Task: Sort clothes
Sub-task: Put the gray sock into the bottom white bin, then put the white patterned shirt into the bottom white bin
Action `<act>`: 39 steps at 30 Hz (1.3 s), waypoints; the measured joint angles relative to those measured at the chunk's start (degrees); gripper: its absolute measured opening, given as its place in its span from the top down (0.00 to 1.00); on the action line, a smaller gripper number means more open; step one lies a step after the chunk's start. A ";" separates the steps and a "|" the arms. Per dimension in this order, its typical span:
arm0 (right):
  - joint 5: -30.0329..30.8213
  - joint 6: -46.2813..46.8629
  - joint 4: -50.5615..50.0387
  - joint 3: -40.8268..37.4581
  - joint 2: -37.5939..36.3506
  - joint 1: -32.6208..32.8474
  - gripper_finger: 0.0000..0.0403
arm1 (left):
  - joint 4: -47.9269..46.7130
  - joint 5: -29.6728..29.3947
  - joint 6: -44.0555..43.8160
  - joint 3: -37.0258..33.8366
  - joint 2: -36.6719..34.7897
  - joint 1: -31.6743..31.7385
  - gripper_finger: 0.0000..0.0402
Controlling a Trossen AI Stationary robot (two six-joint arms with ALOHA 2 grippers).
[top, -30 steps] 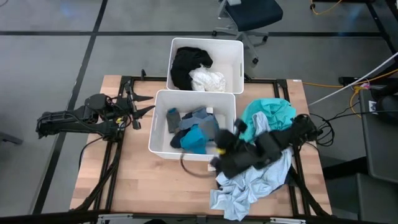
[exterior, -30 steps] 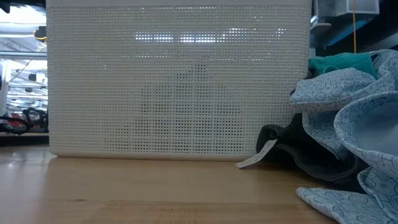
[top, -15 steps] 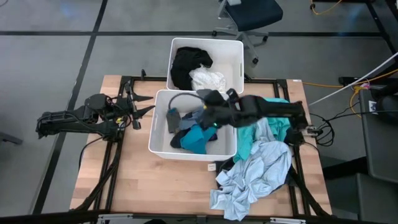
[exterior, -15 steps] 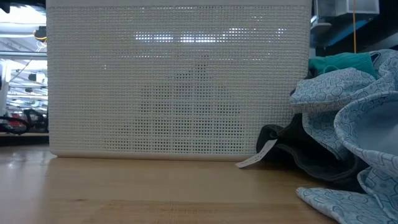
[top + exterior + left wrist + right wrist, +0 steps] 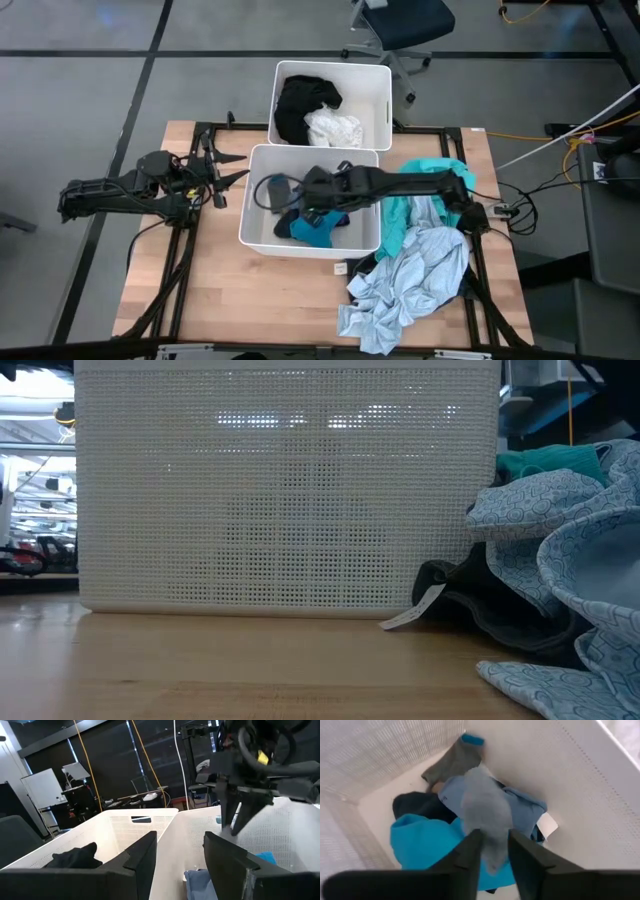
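My right gripper (image 5: 303,192) reaches from the table's right side over the near white bin (image 5: 252,225) and is opening to let go of a grey sock (image 5: 482,805). In that bin lie a teal garment (image 5: 425,845), a blue garment (image 5: 525,810) and another grey sock (image 5: 452,760). The far bin (image 5: 383,95) holds black (image 5: 300,105) and white (image 5: 335,128) clothes. A pile of teal (image 5: 432,180) and light blue (image 5: 410,280) clothes lies on the table's right part. My left gripper (image 5: 180,860) is open and empty to the left of the bins. My right gripper lets the grey sock (image 5: 492,857) go from between its two fingers, which point down into the near bin. The sock falls below the fingers, above the clothes in the bin. Which end of the sock it has cannot be told.
In the low view the near bin's mesh wall (image 5: 280,490) fills the middle. To its right lie patterned light blue cloth (image 5: 570,530) and a dark garment (image 5: 480,600) with a white tag on the wooden table (image 5: 250,670).
My right gripper has come from above the clothes pile at the table's near right and gone toward the left edge, over the near bin's right wall, until it hangs above that bin's middle and lets go of the grey sock.
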 joint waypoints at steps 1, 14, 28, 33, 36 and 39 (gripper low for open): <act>-0.06 -0.20 -0.24 0.00 0.28 -0.02 0.74 | 0.00 0.01 0.00 0.01 0.00 0.00 0.63; -5.38 5.31 -8.17 0.08 -3.01 2.67 0.40 | 0.07 0.01 -0.02 0.02 0.00 -0.01 0.63; 0.22 20.92 -10.36 0.00 -8.18 18.62 0.38 | 0.01 0.00 -0.04 0.00 0.00 -0.01 0.63; 2.26 27.25 -10.33 0.00 -8.73 24.67 0.38 | -0.02 0.01 -0.04 0.01 0.00 -0.01 0.63; 2.51 32.40 -10.36 0.00 -8.94 27.54 0.38 | 0.00 0.00 -0.04 0.00 0.00 -0.01 0.63; 2.51 36.83 -10.30 -0.10 -8.94 30.12 0.38 | 0.00 0.00 -0.05 -0.01 0.00 0.00 0.63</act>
